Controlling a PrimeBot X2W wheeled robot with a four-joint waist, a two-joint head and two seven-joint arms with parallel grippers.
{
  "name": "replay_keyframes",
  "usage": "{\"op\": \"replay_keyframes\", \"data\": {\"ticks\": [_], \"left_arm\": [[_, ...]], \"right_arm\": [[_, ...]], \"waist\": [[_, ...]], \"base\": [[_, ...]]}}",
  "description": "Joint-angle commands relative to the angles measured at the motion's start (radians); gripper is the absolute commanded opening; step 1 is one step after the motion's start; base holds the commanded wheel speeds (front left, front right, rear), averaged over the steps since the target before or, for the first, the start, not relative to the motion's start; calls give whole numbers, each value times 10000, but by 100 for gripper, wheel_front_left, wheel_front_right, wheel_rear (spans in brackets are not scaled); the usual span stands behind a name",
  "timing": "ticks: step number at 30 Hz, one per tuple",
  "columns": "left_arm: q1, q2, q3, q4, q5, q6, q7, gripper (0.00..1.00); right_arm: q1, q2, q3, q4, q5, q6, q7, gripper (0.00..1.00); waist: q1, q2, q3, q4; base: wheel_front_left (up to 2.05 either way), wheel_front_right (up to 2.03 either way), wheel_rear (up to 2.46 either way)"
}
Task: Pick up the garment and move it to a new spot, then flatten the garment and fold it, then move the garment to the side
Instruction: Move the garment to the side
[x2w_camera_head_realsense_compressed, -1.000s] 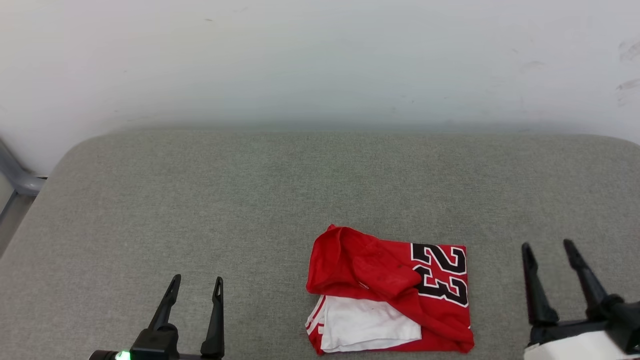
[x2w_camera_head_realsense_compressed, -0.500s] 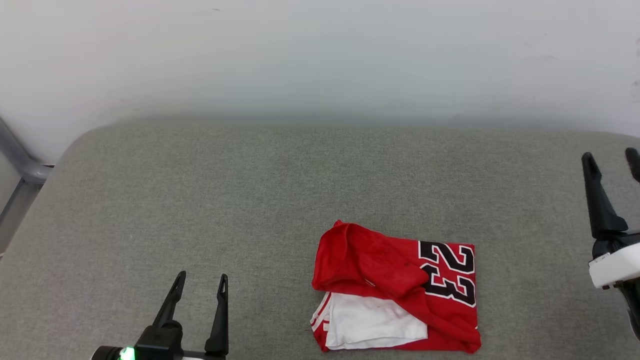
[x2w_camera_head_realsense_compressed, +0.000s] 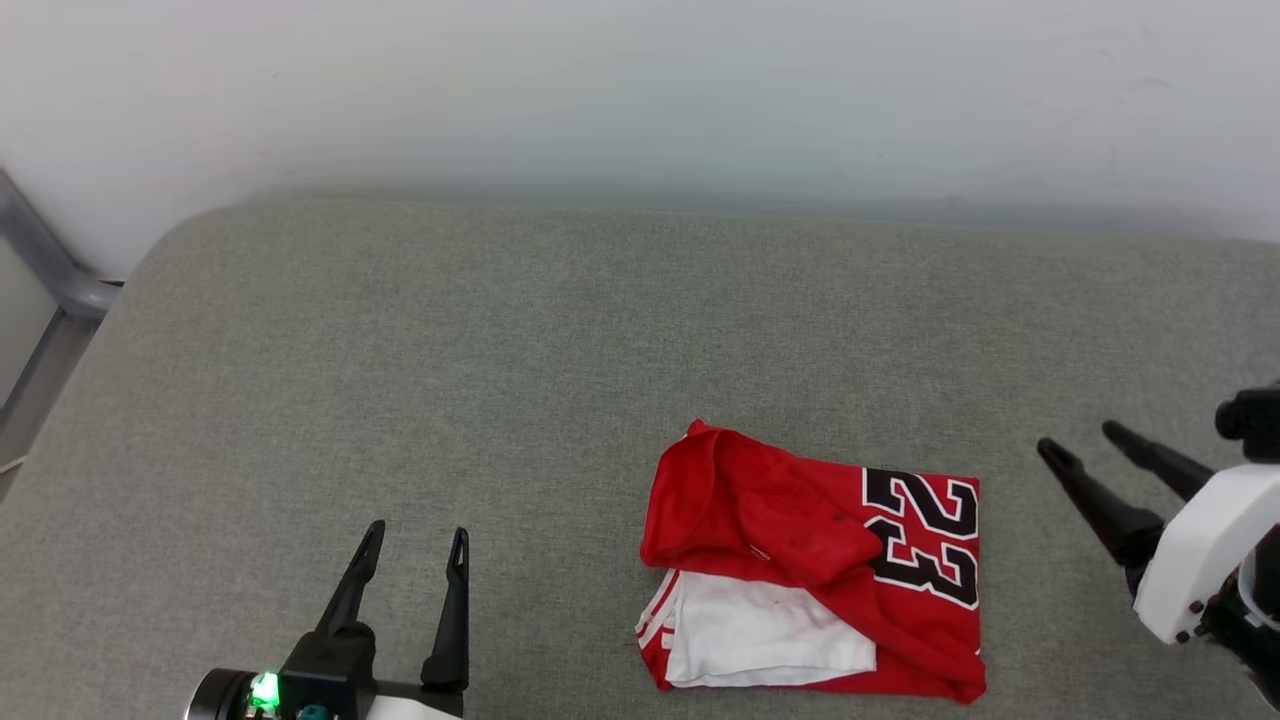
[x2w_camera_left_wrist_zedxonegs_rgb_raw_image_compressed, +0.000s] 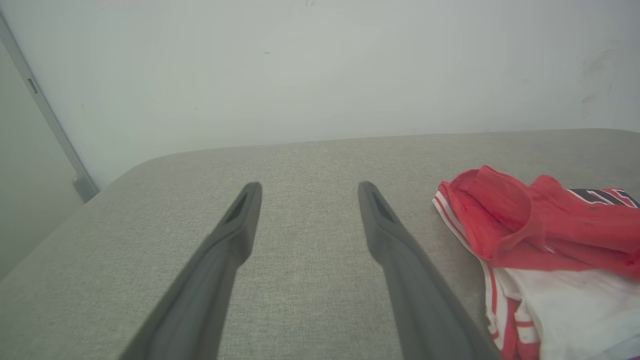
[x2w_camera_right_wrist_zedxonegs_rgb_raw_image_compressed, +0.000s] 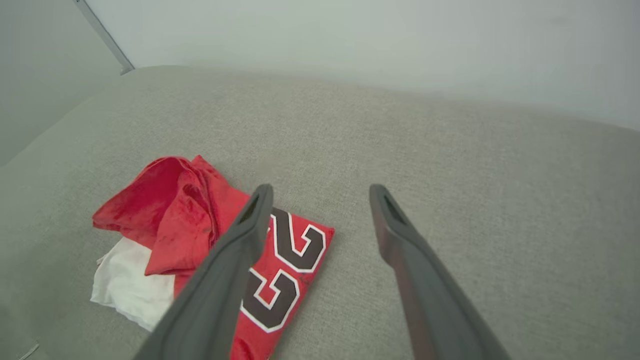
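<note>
Gaping empty, right gripper (x2w_camera_head_realsense_compressed: 1078, 437) should pinch the shirt's (x2w_camera_head_realsense_compressed: 800, 520) right part by the "23" print while left gripper waits open.

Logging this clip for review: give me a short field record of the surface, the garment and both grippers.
surface: grey fabric cushion, white wall behind
garment: red, loosely folded and rumpled, "23" print up, white sleeve showing at near edge
garment place: right of centre in the head view, near its bottom edge
left gripper: jaws open, empty, clear of garment
right gripper: jaws open, empty, clear of garment
</note>
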Motion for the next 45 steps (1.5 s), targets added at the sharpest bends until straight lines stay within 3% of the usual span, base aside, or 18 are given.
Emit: {"op": "replay_keyframes", "data": {"ticks": [1,10,18,32,40,41,42,45], "left_arm": [[-150,-3,-19,26,-17,-33,-46,100],[-408,-37,-82,-5,-44,-37,-46,100],[-770,-67,-252,45,-45,-76,-46,100],[-1094,-101,-314,78,-60,-33,-46,100],[-1217,-119,-379,148,-124,-9,-46,100],[-1220,-120,-384,165,-130,-3,-46,100],[-1223,-121,-380,183,-134,-11,-46,100],[-1216,-124,-368,212,-105,-9,-46,100]], "right_arm": [[162,-99,188,68,210,-9,282,100],[220,-288,944,677,1277,-9,1776,100],[-365,65,1508,1784,1859,-7,2298,100],[-888,584,3086,3732,1988,-12,2304,100],[-694,533,4269,4564,1625,-15,2105,100],[-728,493,4391,4569,1605,-15,2025,33],[-805,433,4432,4564,1543,-15,1864,0],[-1151,290,4406,4491,1497,-15,1338,0]], "waist": [[0,-1,108,72],[0,-1,541,269],[0,-1,1022,542],[0,-1,1518,949],[0,-1,1590,916],[0,-1,1584,900],[0,-1,1576,883],[0,-1,1503,819]], "base": [[0,0,0],[0,0,0],[0,0,0],[0,0,0],[0,0,0],[0,0,0],[0,0,0],[0,0,0]]}}
